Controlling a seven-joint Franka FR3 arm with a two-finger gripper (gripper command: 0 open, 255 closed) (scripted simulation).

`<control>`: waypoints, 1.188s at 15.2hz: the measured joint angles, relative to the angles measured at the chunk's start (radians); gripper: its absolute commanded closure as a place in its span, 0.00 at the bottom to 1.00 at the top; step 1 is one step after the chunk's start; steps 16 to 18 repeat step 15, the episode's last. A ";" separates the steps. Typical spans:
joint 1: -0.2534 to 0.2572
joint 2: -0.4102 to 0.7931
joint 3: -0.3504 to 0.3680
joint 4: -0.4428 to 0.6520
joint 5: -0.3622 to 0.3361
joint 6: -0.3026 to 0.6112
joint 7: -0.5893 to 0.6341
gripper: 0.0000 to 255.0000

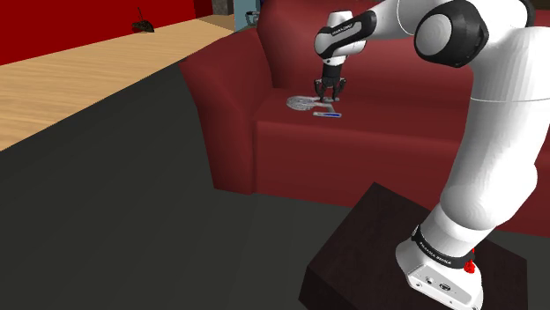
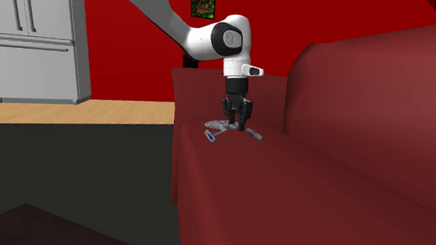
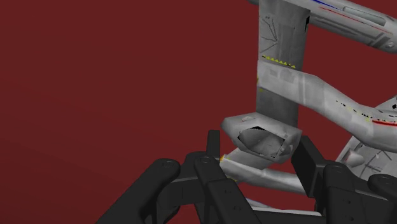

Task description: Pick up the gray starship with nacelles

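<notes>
The starship (image 3: 280, 76) runs off the wrist view's edge, much of it lost, and the pincer (image 3: 259, 145) covers its lower hull. A dark thing (image 1: 142, 25) on the far floor (image 1: 79, 79) is too small to name.

Dark red sofa (image 1: 264, 132) seen with wide seat, thick armrest and high back. Light wood floor (image 1: 79, 79) laid beyond a dark grey floor area (image 1: 106, 220). Red wall (image 1: 70, 22) behind, small dark object (image 1: 142, 25) at its base. Grey refrigerator (image 2: 37, 42) placed against the wall; framed picture (image 2: 204, 0) hung high.
</notes>
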 measured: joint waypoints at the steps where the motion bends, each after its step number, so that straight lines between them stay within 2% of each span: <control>1: 0.000 0.000 0.000 0.009 0.000 -0.010 0.000 1.00; 14: 0.000 -0.028 -0.003 0.144 -0.006 -0.172 -0.004 1.00; 18: 0.000 -0.029 -0.003 0.151 -0.006 -0.179 -0.004 1.00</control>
